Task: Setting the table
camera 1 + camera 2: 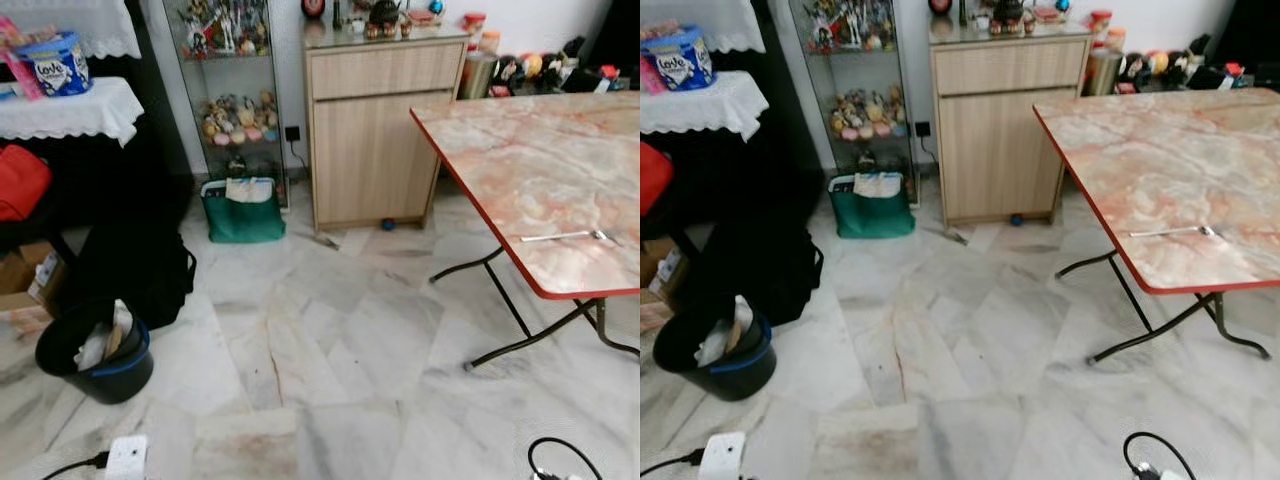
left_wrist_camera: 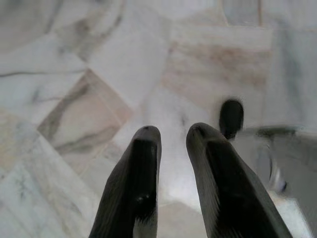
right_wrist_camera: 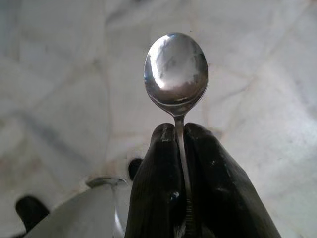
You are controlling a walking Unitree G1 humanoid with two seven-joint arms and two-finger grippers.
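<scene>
Currently a spoon (image 3: pixel 176 74) is gripped by its handle between the two fingers of the right pincer (image 3: pixel 179 133), bowl outward, above the marble floor (image 1: pixel 330 340). The left pincer (image 2: pixel 172 133) is seen with its fingers narrowly parted and nothing held, over the same floor; a dark blurred shape beside it is possibly the robot's foot. A fork (image 1: pixel 565 236) is laid near the front edge of the red-rimmed marble desk (image 1: pixel 520 160), whose black folding legs (image 1: pixel 520 320) are spread on the floor beneath. Against the far wall a wooden cabinet (image 1: pixel 375 140) is set, just beside the desk's far left corner, with a glass display case (image 1: pixel 232 90) and a green bag (image 1: pixel 243 212) next to it. A black bucket (image 1: pixel 100 355) and a dark backpack (image 1: pixel 135 265) are placed on the floor at the left, and a white box and a black cable (image 1: pixel 560 455) on the robot's own arms are seen above the floor.
</scene>
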